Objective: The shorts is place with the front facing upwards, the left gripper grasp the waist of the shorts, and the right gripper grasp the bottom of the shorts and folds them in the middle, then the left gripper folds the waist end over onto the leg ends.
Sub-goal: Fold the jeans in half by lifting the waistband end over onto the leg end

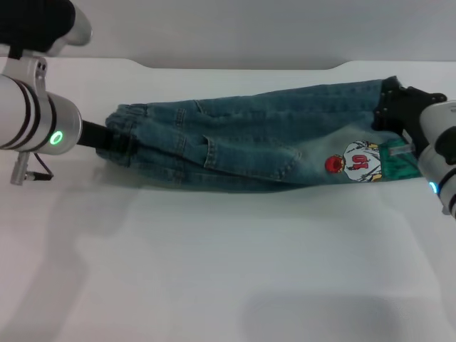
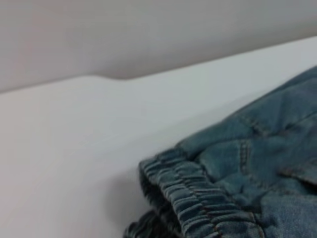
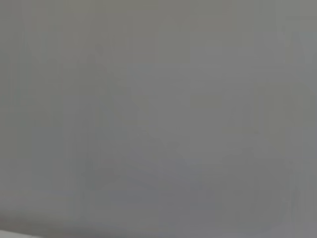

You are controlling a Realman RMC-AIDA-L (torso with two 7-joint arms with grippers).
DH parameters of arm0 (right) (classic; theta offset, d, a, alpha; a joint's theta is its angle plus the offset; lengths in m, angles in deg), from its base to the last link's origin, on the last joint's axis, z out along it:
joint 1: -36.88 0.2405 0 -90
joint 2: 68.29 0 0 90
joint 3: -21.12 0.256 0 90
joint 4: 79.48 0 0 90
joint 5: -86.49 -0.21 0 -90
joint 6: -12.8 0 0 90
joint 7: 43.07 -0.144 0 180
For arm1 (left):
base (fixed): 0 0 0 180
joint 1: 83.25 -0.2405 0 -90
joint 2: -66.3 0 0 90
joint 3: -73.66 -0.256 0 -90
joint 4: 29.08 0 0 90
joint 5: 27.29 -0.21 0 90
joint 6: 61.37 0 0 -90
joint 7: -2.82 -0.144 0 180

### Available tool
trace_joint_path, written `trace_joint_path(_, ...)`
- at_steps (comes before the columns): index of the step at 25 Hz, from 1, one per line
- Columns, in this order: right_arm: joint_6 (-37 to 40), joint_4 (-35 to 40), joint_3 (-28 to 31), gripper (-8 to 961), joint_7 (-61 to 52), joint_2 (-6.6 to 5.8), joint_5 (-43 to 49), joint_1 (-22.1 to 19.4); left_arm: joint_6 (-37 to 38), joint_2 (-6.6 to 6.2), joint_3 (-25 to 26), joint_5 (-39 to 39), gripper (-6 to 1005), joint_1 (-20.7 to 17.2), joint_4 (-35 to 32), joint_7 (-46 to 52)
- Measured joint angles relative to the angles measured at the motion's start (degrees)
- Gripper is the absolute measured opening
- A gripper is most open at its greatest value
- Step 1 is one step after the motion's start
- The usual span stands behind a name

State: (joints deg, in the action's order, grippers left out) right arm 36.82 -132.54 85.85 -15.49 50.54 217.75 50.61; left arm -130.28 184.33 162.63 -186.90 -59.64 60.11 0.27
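- Fingers of my left gripper (image 1: 107,140) are buried in the ruffled denim at the left end of the shorts (image 1: 242,139); they are still partly open at the waist of the shorts (image 1: 128,117), closing on the gathered band, though the cloth hides most of them.
- My left wrist view shows none of my own fingers, only that elastic band (image 2: 198,198) bunched up close, with a stitched pocket seam just beyond it and bare white table (image 2: 74,139) on the far side.
- Behind those fingers my silver left arm (image 1: 32,117) with its black bands and green light (image 1: 56,137) reaches in from the left edge, low over the table.
- My right gripper (image 1: 399,107) sits at the far right end of the shorts, its black blocky body touching the denim where the bottom of the shorts (image 1: 388,153) lies; I cannot tell whether its fingers are spread or closed, since the body and cloth cover them.
- My right wrist view gives only a plain grey field, nothing I can name.
- The white right arm (image 1: 438,157) comes in from the right edge, with a blue light (image 1: 432,187) on its near side.
- Between my two grippers the shorts lie stretched left to right across the far half of the table (image 1: 228,271), folded lengthwise into one narrow strip, waist end left, leg ends right.
- A cartoon patch (image 1: 356,160) with a red ball shows on the near side of the leg, close to my right gripper.
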Motion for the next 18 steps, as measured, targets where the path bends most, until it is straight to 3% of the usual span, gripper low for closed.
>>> trace_joint_path(6, -0.9, 4.3, -2.2, 0, -4.3, 0.10, 0.0, 4.5, -0.5, 0.01, -0.1, 0.0, 348, -0.5, 2.2, 0.0)
trace_joint_path(13, -0.8, 11.0, -6.7, 0, -10.0, 0.16, -0.1, 10.5, -0.5, -0.03, -0.6, -0.3, 268, -2.2, 11.5, 0.6)
trace_joint_path(18, -0.8, 12.3, -7.0, 0, -10.6, 0.18, -0.1, 11.6, -0.5, -0.01, -0.5, -0.5, 221, -2.3, 13.8, 0.6)
